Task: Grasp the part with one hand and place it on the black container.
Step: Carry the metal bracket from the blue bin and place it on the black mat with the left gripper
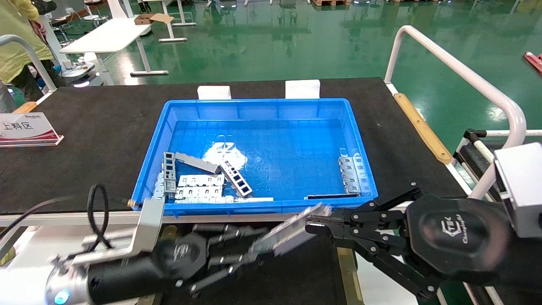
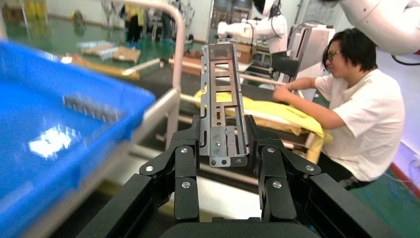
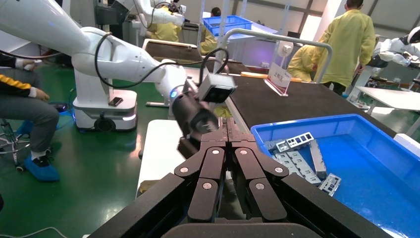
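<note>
We see the left gripper (image 2: 224, 144) pinching the part (image 1: 284, 232) over the black container (image 1: 296, 275). The right gripper (image 1: 315, 223), jaws pressed together, is clear of the part's far end, near the blue bin (image 1: 148, 161).

Your bin (image 1: 152, 140) sits centre on the tabletop (image 1: 97, 127), loose strips (image 1: 199, 180) in its 7 o'clock corner, more (image 1: 350, 173) at 4 o'clock, sign (image 1: 25, 129) at 9 o'clock.

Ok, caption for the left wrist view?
Left pincer holds the part upright beside the blue bin.
</note>
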